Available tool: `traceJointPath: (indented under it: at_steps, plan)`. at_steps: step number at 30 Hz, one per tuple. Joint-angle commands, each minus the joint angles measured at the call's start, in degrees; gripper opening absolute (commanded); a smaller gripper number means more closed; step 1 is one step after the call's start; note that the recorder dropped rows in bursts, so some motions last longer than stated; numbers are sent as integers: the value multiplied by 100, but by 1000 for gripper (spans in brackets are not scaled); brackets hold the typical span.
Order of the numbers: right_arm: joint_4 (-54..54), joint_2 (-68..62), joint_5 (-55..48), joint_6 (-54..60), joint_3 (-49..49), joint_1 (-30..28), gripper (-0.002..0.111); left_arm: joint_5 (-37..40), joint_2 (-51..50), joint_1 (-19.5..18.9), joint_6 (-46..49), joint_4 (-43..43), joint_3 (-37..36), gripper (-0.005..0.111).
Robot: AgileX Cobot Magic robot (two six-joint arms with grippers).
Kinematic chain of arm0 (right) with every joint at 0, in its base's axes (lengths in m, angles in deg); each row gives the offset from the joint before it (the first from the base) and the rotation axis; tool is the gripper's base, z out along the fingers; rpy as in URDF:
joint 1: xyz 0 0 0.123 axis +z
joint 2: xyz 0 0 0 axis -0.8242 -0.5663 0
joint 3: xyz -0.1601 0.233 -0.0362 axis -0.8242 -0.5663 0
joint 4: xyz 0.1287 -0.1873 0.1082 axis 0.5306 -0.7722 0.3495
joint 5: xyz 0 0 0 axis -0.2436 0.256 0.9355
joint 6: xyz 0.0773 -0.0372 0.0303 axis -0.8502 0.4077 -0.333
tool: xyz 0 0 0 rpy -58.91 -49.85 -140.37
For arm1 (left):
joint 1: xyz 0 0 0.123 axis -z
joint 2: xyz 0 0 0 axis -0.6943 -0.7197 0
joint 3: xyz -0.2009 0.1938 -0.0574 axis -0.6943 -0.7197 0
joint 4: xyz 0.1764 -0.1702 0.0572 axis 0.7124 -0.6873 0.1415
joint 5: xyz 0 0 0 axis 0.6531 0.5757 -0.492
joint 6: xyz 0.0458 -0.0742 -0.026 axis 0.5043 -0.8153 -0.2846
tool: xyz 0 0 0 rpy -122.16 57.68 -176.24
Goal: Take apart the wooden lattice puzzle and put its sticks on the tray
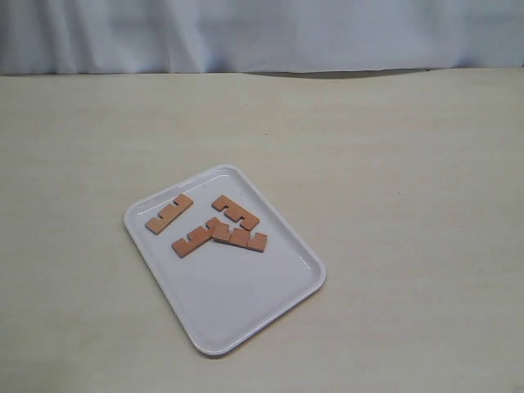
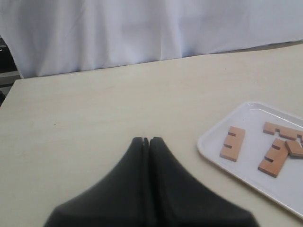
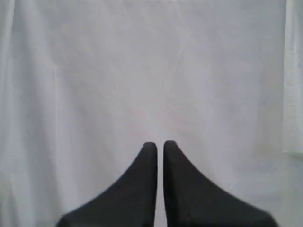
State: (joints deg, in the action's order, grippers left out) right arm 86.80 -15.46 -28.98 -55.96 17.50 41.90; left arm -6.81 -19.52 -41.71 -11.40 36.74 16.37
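Note:
The white tray (image 1: 291, 288) lies left of the table's middle. No assembled lattice puzzle shows; several loose notched reddish-brown sticks lie flat in the tray's far half. One stick (image 1: 169, 214) lies alone, another (image 1: 235, 212) lies beside it, and two more (image 1: 195, 238) (image 1: 241, 237) meet end to end. The left wrist view shows the tray (image 2: 208, 150) and sticks (image 2: 232, 143) well apart from my left gripper (image 2: 146, 140), whose jaws are shut on nothing above bare table. My right gripper (image 3: 159, 144) faces a white curtain, jaws almost touching and empty. Neither gripper appears in the exterior view.
A pale wooden table (image 1: 393, 180) stretches around the tray on all sides. A white curtain (image 1: 262, 33) hangs along its far edge.

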Motion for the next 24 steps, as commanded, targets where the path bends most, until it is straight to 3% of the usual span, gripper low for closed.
traceJointPath:
  at_steps: [1,12,24]
  plan:
    - [-69,39,-65,-22,6,249,4,-98,12,47,2,-1,-10,0]
    - [364,39,-430,-47,-74,308,4,-98,12,47,2,-1,-10,0]
    - [378,39,-280,-47,-1789,308,4,-98,12,47,2,-1,-10,0]
